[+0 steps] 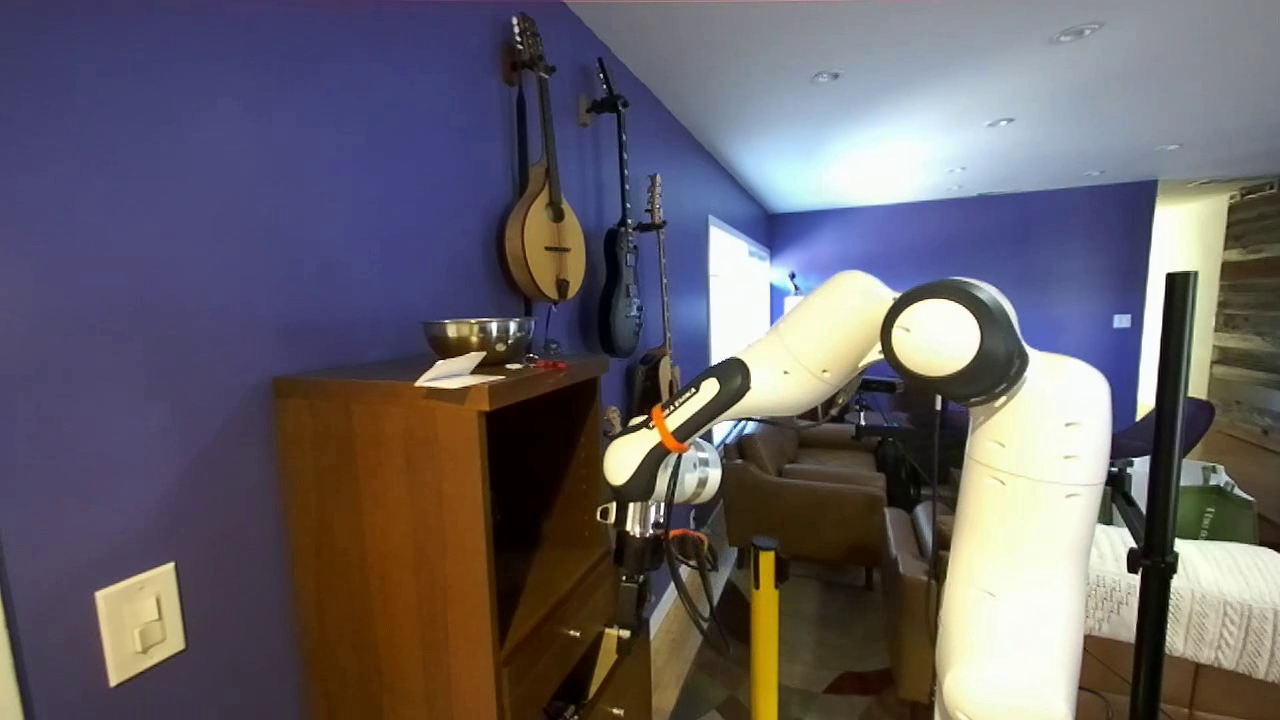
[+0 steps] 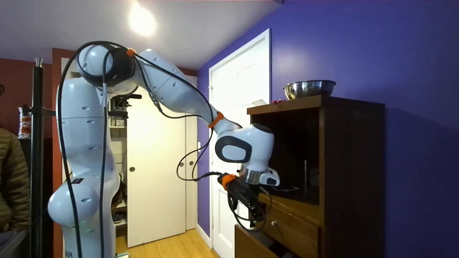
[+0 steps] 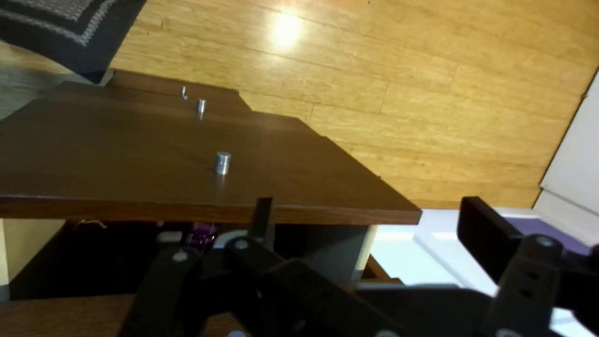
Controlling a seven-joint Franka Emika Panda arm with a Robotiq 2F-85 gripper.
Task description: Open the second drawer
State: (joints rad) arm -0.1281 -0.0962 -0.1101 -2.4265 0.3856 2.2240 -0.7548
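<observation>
Jaws: spread wide, gripping nothing; in the wrist view one side overlaps the top edge (image 3: 201,213) of the second drawer (image 3: 140,159), the other stands past its end. Whether either touches, I cannot tell.
Top edge: the best hold, I judge; it runs right below the jaws, stiff and long enough to hook from inside and draw outward.
Second drawer: just beneath the jaws, already pulled out; whether at full travel, I cannot tell. Rigid wood-look board, likely some weight from the contents, not fragile.
Shiny purple item (image 3: 202,236): inside, behind the top edge; a jaw dipped deep could catch it.
Metal knob (image 3: 222,164): beyond the edge, on the outer face; short, smooth, probably slippery.
Upper drawer (image 2: 297,234): shut, on the cabinet side of the jaws; its own knob (image 2: 274,223) juts out and could snag a lift.
Cabinet (image 2: 353,161): behind the jaws, hard edges around its bay.
Wooden floor (image 3: 355,61): beyond the drawer front; outward pull seems to have room.
White door (image 2: 240,86): past the drawer's end, farther off.
</observation>
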